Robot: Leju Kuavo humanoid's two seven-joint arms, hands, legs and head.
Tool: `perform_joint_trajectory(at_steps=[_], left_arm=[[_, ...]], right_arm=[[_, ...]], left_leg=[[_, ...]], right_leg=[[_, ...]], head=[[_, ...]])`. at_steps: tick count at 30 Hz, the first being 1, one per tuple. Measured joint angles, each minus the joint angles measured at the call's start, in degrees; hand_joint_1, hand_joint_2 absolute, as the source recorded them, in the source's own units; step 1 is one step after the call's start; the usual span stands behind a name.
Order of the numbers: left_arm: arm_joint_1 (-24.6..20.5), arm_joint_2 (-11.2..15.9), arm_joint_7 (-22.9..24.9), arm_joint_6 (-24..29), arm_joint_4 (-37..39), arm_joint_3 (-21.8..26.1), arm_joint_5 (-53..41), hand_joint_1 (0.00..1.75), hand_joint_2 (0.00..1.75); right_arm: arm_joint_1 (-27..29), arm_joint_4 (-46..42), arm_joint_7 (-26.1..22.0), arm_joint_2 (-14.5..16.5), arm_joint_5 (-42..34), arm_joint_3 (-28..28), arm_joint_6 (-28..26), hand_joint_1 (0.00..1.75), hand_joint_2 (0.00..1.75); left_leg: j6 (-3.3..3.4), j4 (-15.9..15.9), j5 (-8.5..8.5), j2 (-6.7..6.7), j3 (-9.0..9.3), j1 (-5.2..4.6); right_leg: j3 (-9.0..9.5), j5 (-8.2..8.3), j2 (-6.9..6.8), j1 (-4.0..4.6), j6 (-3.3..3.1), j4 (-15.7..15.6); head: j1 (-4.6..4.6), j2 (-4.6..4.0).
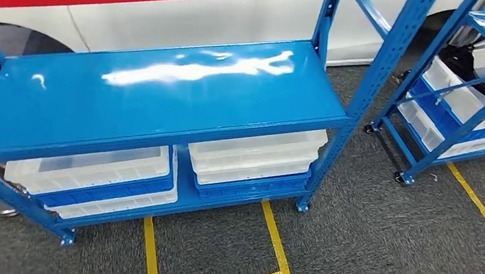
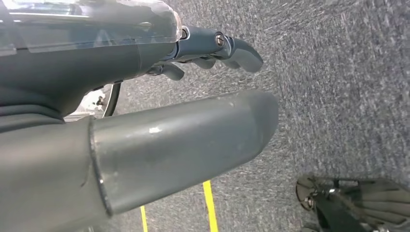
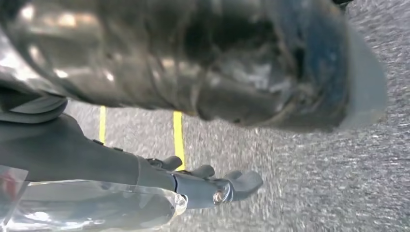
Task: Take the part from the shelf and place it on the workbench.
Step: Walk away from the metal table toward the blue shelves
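Grey carpet (image 1: 365, 247) with yellow tape lines (image 1: 275, 251) under blue shelf (image 1: 162, 93), top board bare and glossy. White trays (image 1: 251, 155) on lower level; can't pick out the part. Left hand (image 2: 193, 96) hanging over carpet, fingers (image 2: 232, 48) apart, holding nothing. Right hand (image 3: 208, 183) likewise, fingers loosely extended.

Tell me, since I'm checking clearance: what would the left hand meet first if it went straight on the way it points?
Probably the grey carpet; the left hand hangs with nothing between it and the floor, though depth is unclear.
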Motion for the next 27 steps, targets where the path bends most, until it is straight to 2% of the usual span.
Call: perform_joint_trajectory(at_steps=[1, 2, 3, 5, 6, 7, 8, 9, 10, 11, 12, 13, 14, 18, 20, 22, 23, 24, 25, 26, 27], left_arm=[[0.1, 0.0, 0.0, 0.0, 0.0, 0.0, 0.0, 0.0, 0.0], [0.2, 0.0, 0.0, 0.0, 0.0, 0.0, -0.1, 0.0, 0.0], [0.3, 0.0, 0.0, 0.0, 0.0, 0.0, -0.1, 0.0, 0.0], [0.1, -0.1, 0.0, 0.0, 0.0, 0.0, -0.2, 0.0, 0.0], [0.0, -0.1, 0.0, 0.0, 0.0, 0.0, -0.2, 0.0, 0.0], [-0.1, -0.1, 0.0, 0.0, 0.0, 0.0, -0.2, 0.0, 0.0], [-0.1, -0.1, 0.0, 0.0, 0.0, 0.1, -0.2, 0.0, 0.0], [-0.1, -0.1, 0.0, 0.0, 0.0, 0.1, -0.2, 0.0, 0.0], [-0.1, -0.1, 0.0, 0.0, 0.0, 0.1, -0.2, 0.0, 0.0], [0.0, -0.1, 0.1, 0.0, 0.0, 0.2, -0.2, 0.0, 0.0], [0.0, -0.1, 0.1, 0.0, 0.0, 0.2, -0.2, 0.0, 0.0], [0.0, -0.1, 0.1, 0.0, 0.0, 0.3, -0.2, 0.0, 0.0], [0.0, -0.2, 0.1, 0.0, 0.0, 0.3, -0.2, 0.0, 0.0], [0.0, -0.2, 0.1, -0.1, 0.0, 0.3, -0.1, 0.0, 0.0], [0.0, -0.3, 0.1, -0.2, 0.0, 0.4, -0.1, 0.0, 0.0], [0.1, -0.2, 0.2, -0.3, 0.0, 0.4, 0.0, 0.0, 0.0], [0.2, -0.2, 0.2, -0.3, 0.0, 0.4, 0.0, 0.0, 0.0], [0.3, -0.2, 0.3, -0.4, 0.0, 0.5, 0.0, 0.0, 0.0], [0.4, -0.2, 0.3, -0.4, 0.0, 0.5, 0.0, 0.0, 0.0], [0.5, -0.2, 0.4, -0.4, 0.0, 0.5, 0.0, 0.0, 0.0], [0.5, -0.2, 0.4, -0.4, 0.0, 0.6, 0.0, 0.0, 0.0]], right_arm=[[-0.2, 0.0, 0.0, 0.0, -0.1, 0.0, -0.1, 0.0, 0.0], [-0.3, 0.0, 0.0, 0.0, -0.2, 0.0, -0.3, 0.0, 0.0], [-0.3, -0.1, 0.0, 0.0, -0.3, 0.0, -0.5, 0.0, 0.0], [-0.2, -0.1, 0.0, 0.0, -0.6, -0.1, -0.9, 0.0, 0.0], [-0.2, -0.1, 0.0, 0.0, -0.7, -0.1, -0.9, 0.0, 0.0], [-0.1, -0.1, 0.0, 0.0, -0.7, -0.2, -1.0, 0.0, 0.0], [-0.1, -0.1, 0.0, 0.0, -0.8, -0.2, -1.0, 0.0, 0.0], [-0.1, -0.1, 0.0, 0.0, -0.8, -0.2, -1.0, 0.0, 0.0], [0.0, -0.1, 0.0, 0.0, -0.8, -0.2, -1.0, 0.0, 0.0], [0.0, -0.1, 0.0, -0.1, -0.8, -0.2, -1.1, 0.0, 0.0], [0.0, -0.1, 0.0, -0.1, -0.8, -0.2, -1.1, 0.0, 0.0], [0.0, -0.1, 0.0, -0.1, -0.8, -0.2, -1.1, 0.0, 0.0], [0.0, -0.1, 0.0, -0.1, -0.8, -0.2, -1.1, 0.0, 0.0], [-0.1, -0.1, 0.0, -0.1, -0.8, -0.2, -1.0, 0.0, 0.0], [-0.1, -0.1, 0.1, -0.1, -0.8, -0.2, -1.0, 0.0, 0.0], [-0.1, -0.1, 0.3, -0.1, -0.8, -0.2, -0.9, 0.0, 0.0], [-0.1, -0.1, 0.5, -0.1, -0.8, -0.2, -0.8, 0.0, 0.0], [0.0, -0.1, 0.6, -0.1, -0.8, -0.2, -0.8, 0.0, 0.0], [0.0, -0.1, 0.7, -0.1, -0.8, -0.2, -0.8, 0.0, 0.0], [0.0, -0.1, 0.7, -0.1, -0.8, -0.3, -0.8, 0.0, 0.0], [0.1, -0.1, 0.7, -0.1, -0.8, -0.3, -0.8, 0.0, 0.0]], left_leg=[[0.36, -0.3, 0.8, -0.45, 0.19, 0.13], [0.68, -0.7, 1.52, -0.84, 0.48, 0.32], [1.0, -1.2, 1.86, -1.24, 0.76, 0.54], [1.42, -1.7, 2.29, -1.9, 0.99, 0.87], [1.56, -1.7, 2.32, -2.29, 0.9, 0.91], [1.6, -1.7, 2.28, -2.68, 0.87, 0.91], [1.59, -1.7, 2.21, -3.06, 0.93, 0.91], [1.54, -1.6, 2.12, -3.44, 1.05, 0.92], [1.41, -1.5, 1.93, -3.75, 1.23, 0.95], [1.21, -1.3, 1.65, -4.0, 1.35, 0.99], [0.89, -1.0, 1.25, -4.18, 1.31, 0.92], [0.53, -0.8, 0.85, -4.33, 1.24, 0.85], [0.16, -0.6, 0.51, -4.42, 1.16, 0.77], [-1.18, 0.4, -0.7, -4.49, 1.41, 0.95], [-1.79, 5.4, -3.12, -4.48, -0.89, 1.2], [-2.22, 12.9, -5.57, -4.45, -5.35, 1.36], [-2.29, 15.1, -5.6, -4.44, -6.96, 1.4], [-2.24, 15.4, -4.49, -4.44, -7.77, 1.41], [-2.05, 13.4, -2.36, -4.44, -7.43, 1.4], [-1.71, 9.9, 0.36, -4.43, -6.33, 1.33], [-1.23, 6.4, 2.34, -4.4, -5.04, 1.15]], right_leg=[[0.24, -0.19, -0.39, 0.08, 0.39, -0.1], [0.48, -0.55, -0.06, 0.04, 0.76, 0.1], [0.32, -1.38, 0.94, -0.02, 1.08, 0.9], [-1.89, -4.37, 3.81, -0.28, 1.52, 5.8], [-3.87, -6.15, 4.73, -0.37, 1.64, 9.6], [-5.7, -7.25, 5.13, -0.48, 1.76, 13.0], [-6.84, -7.31, 5.27, -0.58, 1.87, 14.8], [-7.19, -6.32, 5.32, -0.69, 1.96, 14.9], [-6.29, -4.17, 5.33, -0.77, 1.98, 12.4], [-4.74, -1.82, 5.34, -0.85, 1.93, 8.5], [-3.22, -0.25, 5.39, -0.82, 1.83, 4.7], [-2.09, 0.63, 5.43, -0.79, 1.64, 2.0], [-1.56, 0.67, 5.48, -0.72, 1.39, 0.7], [-0.65, 0.22, 5.47, -0.76, 0.11, 0.0], [0.0, 0.08, 5.35, -0.91, -0.44, -0.4], [0.52, -0.49, 5.32, -0.86, -0.7, -0.5], [0.93, -0.88, 5.36, -0.82, -0.71, -0.5], [1.49, -1.37, 5.42, -0.78, -0.69, -0.5], [2.15, -1.86, 5.48, -0.74, -0.64, -0.5], [2.81, -2.4, 5.51, -0.71, -0.56, -0.5], [3.41, -2.95, 5.49, -0.65, -0.41, -0.6]], head=[[0.0, -0.01], [0.01, -0.01], [0.01, 0.0], [0.02, -0.01], [0.01, -0.01], [0.01, 0.0], [0.0, 0.0], [0.0, 0.0], [0.01, 0.0], [0.01, -0.01], [0.02, -0.01], [0.01, -0.02], [0.0, -0.01], [-0.02, 0.0], [-0.03, 0.0], [-0.03, 0.0], [-0.03, 0.0], [-0.03, 0.0], [-0.03, 0.0], [-0.03, -0.01], [-0.02, -0.01]])
